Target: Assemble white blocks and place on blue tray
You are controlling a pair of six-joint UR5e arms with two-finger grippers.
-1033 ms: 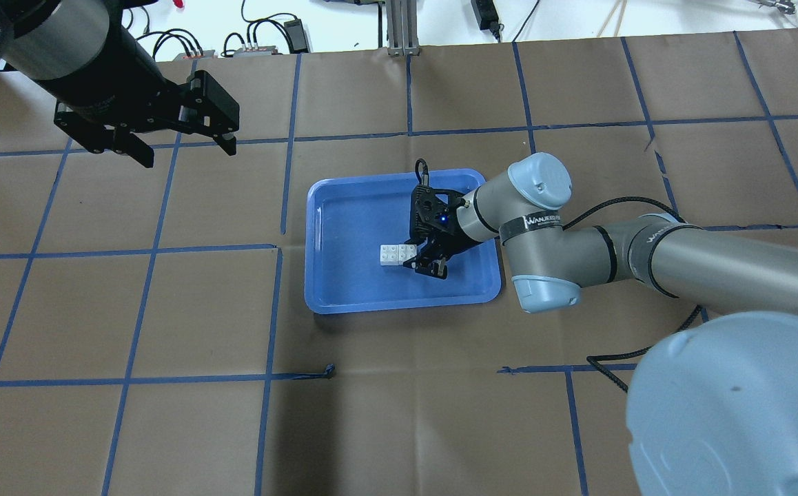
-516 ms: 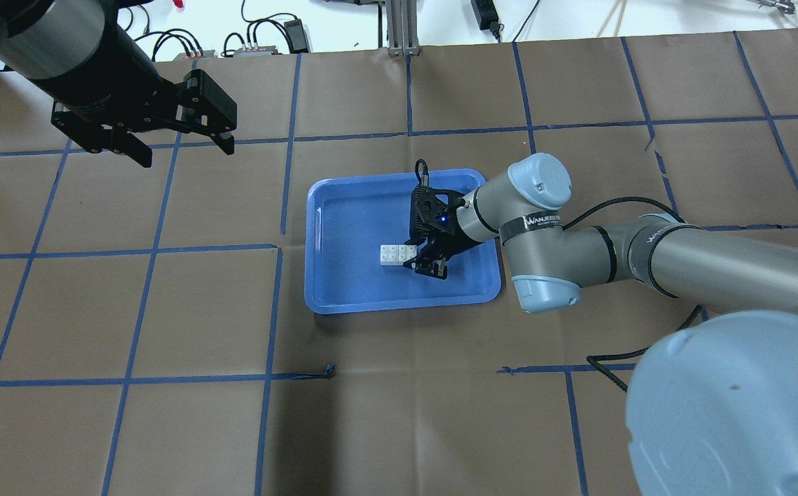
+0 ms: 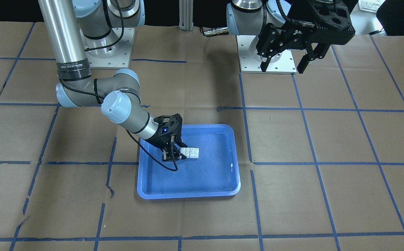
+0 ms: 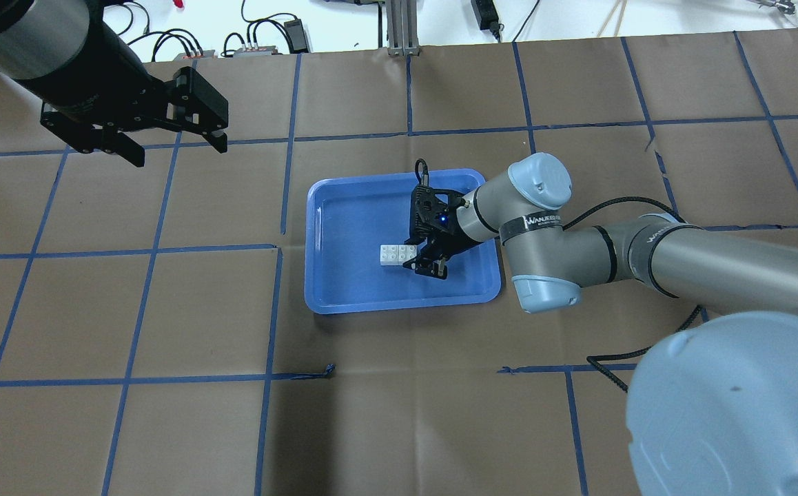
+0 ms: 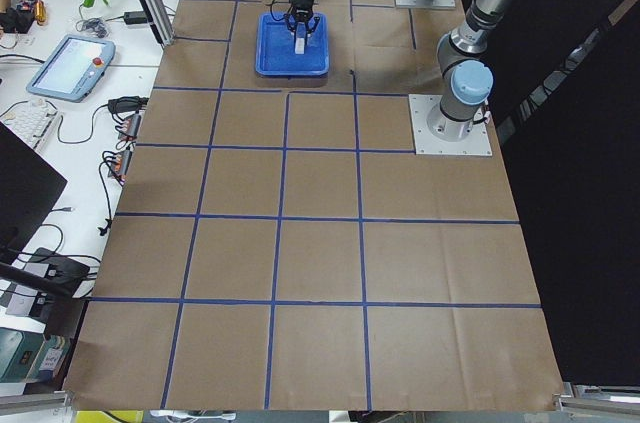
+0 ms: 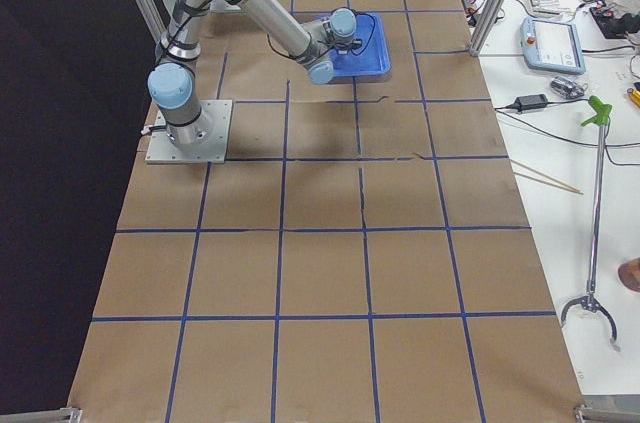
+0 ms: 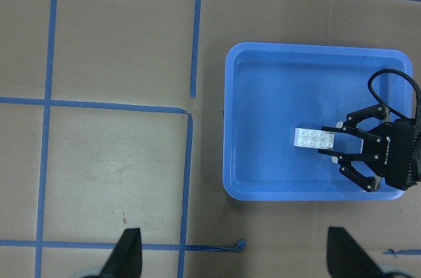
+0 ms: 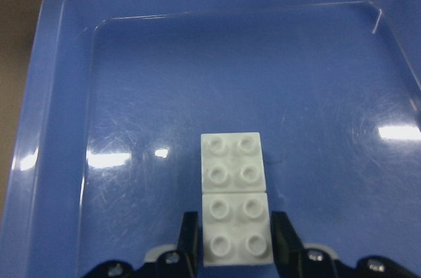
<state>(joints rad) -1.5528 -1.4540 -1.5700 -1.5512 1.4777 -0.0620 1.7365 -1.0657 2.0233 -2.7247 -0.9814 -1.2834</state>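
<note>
Two joined white bricks [image 8: 235,199] lie mid blue tray [image 8: 59,127]. Right jaws opening around the near brick, their pads mostly cut off in the wrist view. Left jaws apart, raised over the surface's [image 4: 399,427] far-left corner.

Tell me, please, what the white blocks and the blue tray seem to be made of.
White blocks: probably hard moulded plastic, smooth with a dull sheen; the studs are crisp and uniform. Blue tray: likely plastic too, glossier; its floor mirrors the lights and shows fine scuffs.

Overhead, front opposed; side views far; all share blue tray [image 4: 351,234].
</note>
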